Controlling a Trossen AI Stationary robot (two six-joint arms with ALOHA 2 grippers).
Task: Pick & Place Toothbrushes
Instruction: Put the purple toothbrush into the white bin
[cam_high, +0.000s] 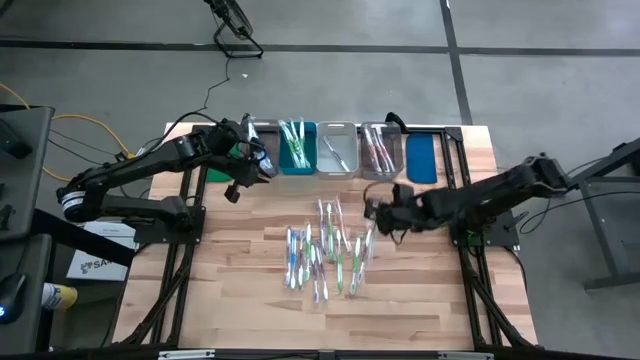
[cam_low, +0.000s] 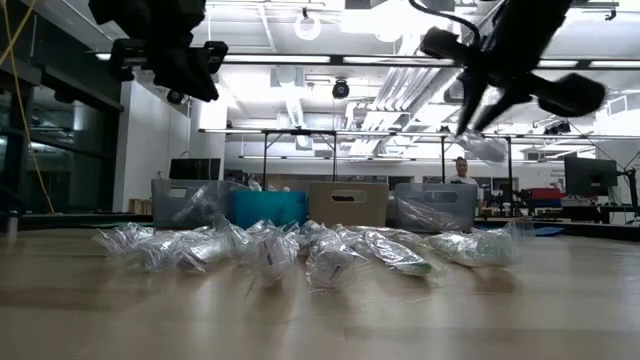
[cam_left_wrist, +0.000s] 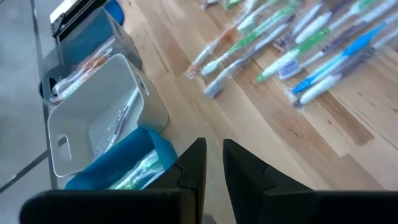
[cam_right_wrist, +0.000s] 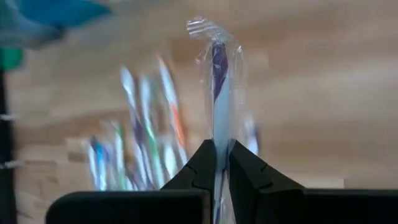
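Several wrapped toothbrushes lie in a loose pile on the wooden table, with blue, green, purple and white handles. My right gripper hangs above the pile's right edge, shut on one purple-and-white toothbrush in clear wrap. My left gripper hovers high by the left end of the bin row. Its fingers stand a narrow gap apart with nothing between them. The teal bin holds green toothbrushes. My right gripper pinches the wrapped purple-and-white toothbrush between its two fingers at the handle. The brush runs along the fingers and sticks out past their tips. It is lifted clear of the table, its wrap hanging below the downward-slanting fingers.
A row of bins stands along the far edge: dark grey, teal, clear, grey and a flat blue one. Bare wood lies at the table's near side and left. A person shows far off in the room.
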